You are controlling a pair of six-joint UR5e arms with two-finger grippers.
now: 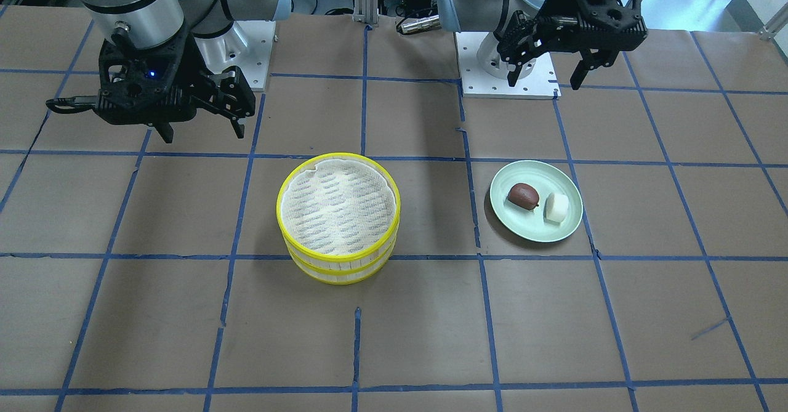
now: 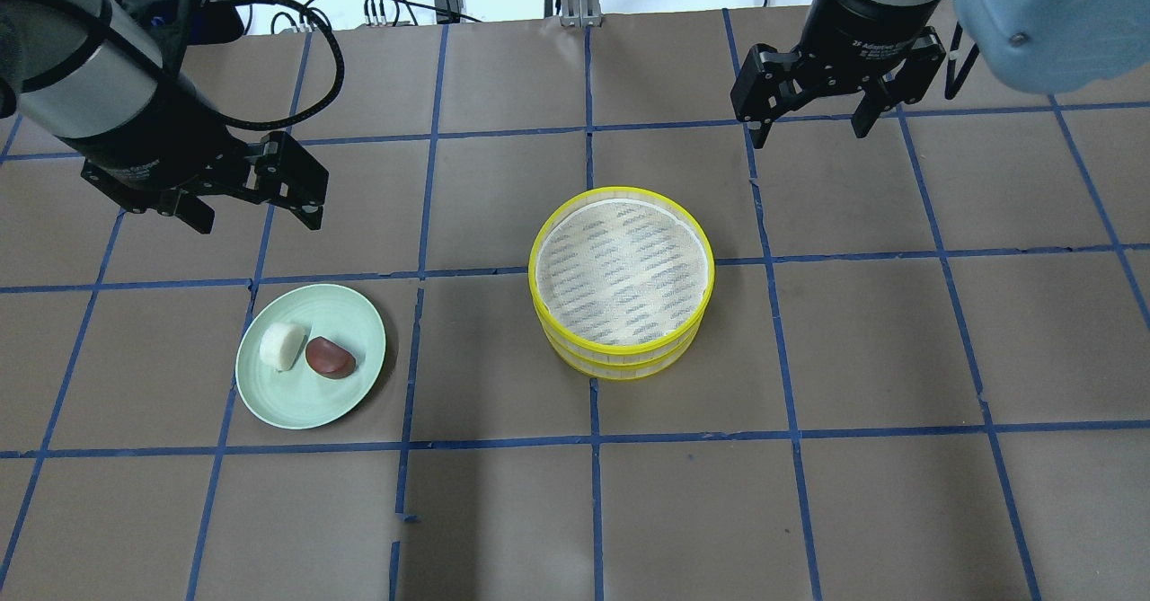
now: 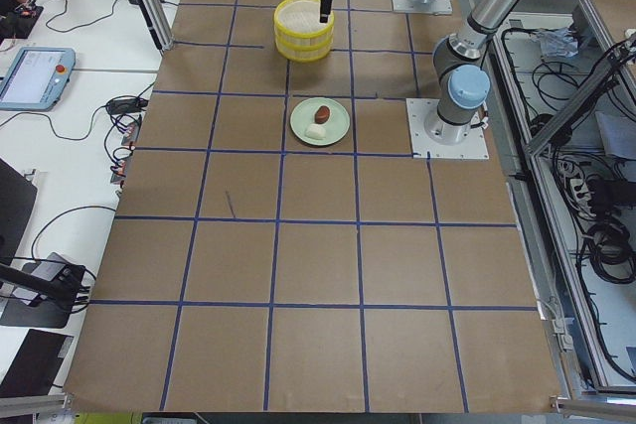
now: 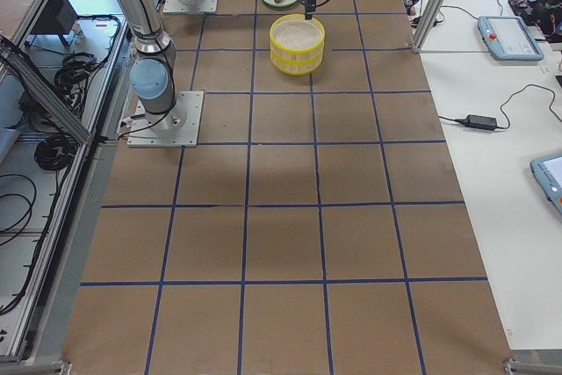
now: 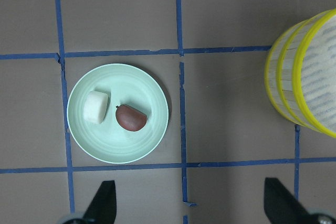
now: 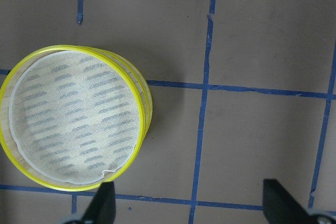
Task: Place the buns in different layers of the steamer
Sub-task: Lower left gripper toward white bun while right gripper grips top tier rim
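Steamer layers (image 1: 337, 267) stacked, unloaded: first step pending.
Brown bun (image 1: 523, 196), white bun (image 1: 556, 207) on plate (image 1: 535, 230) (left arm's side); left gripper (image 1: 544, 82), right gripper (image 1: 203, 135) wide, empty; steamer grasp likely next.

The steamer (image 6: 145, 109) stands at the left of the view, and its left edge is cut by the frame. Two yellow rims show on its right side, one layer stacked upon the other. A white cloth (image 6: 58, 129) with grey dashes lines the top layer (its edge is a little folded near the bottom). The brown table (image 6: 262, 35) carries blue tape (image 6: 202, 124) lines in a grid. At the lower border the right gripper (image 6: 194, 203) shows two dark fingertips (image 6: 103, 203), wide apart and holding nothing.
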